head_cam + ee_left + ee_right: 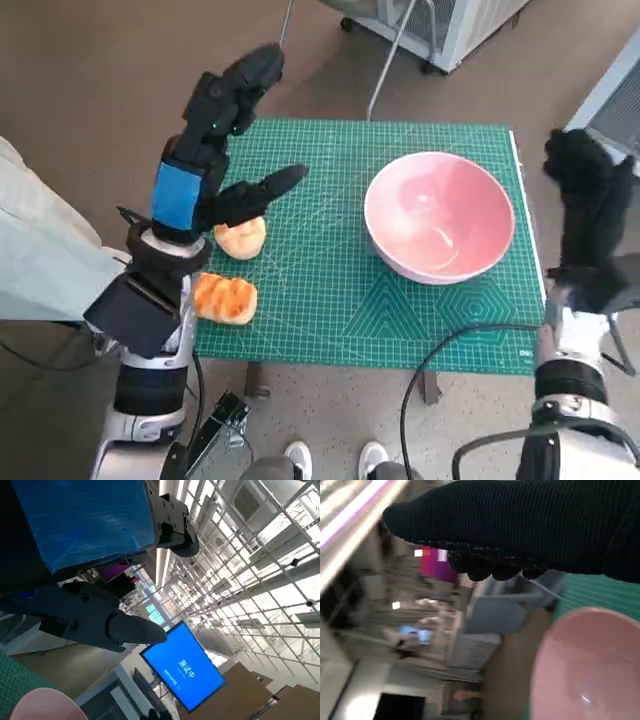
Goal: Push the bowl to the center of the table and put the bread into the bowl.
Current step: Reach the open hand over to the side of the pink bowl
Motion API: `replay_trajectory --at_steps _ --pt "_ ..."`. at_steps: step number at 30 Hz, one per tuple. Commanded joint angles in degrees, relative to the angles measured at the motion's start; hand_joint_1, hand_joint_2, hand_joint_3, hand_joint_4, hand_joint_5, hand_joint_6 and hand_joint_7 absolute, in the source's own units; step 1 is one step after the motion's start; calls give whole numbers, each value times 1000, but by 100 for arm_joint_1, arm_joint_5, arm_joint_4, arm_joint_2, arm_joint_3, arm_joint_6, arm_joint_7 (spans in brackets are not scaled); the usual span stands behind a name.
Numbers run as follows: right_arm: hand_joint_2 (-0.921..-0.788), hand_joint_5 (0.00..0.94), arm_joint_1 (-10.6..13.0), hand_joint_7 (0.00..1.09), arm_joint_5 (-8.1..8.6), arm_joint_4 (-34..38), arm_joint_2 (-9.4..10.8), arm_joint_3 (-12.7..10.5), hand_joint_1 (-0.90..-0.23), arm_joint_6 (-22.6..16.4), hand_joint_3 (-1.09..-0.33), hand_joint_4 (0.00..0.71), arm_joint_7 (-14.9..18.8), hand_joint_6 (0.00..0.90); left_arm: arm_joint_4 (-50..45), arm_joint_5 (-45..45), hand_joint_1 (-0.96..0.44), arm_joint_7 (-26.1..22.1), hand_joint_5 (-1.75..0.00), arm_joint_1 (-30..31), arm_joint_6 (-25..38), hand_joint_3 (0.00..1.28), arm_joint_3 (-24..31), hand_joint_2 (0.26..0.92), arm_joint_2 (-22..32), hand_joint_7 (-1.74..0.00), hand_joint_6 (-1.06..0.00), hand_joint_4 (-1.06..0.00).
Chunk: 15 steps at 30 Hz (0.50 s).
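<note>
So the pink bowl (440, 215) sits over toward 3 o'clock on the green cutting mat (330, 300), not centered yet, and nothing's in it. The 2 bread pieces are at 9 o'clock: a pale roll (241, 238) and, nearer the robot, a darker golden one (225, 298) right at the mat's edge.

The left hand (225, 150) is raised above the pale roll, fingers spread, gripping nothing. The right hand (590, 215) is off the table edge past the bowl; can't tell how its fingers lie.

Risks, I'd guess: the bowl looks smooth, glossy and round, so a push high on the rim could tip or spin it instead of sliding it. The bread looks soft and lumpy, easy to squash, and the golden one could get knocked off the edge.
</note>
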Motion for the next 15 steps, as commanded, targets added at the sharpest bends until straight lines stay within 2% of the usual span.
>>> replay_trajectory --at_steps 1,7,15 --pt "-921 15 52 571 86 334 231 -82 -548 389 -925 171 -148 -1 -29 -27 -353 -6 0 74 -40 175 20 921 55 -531 -144 -333" --pt "-921 19 -62 577 145 473 566 -150 -546 683 -922 185 -219 3 -81 -26 -359 -18 0 114 -5 174 18 921 77 -533 -143 -333" --pt "-921 21 -241 588 243 617 818 -239 -546 1023 -923 197 -170 21 -121 -41 -364 -38 0 163 39 173 41 921 136 -535 -142 -333"
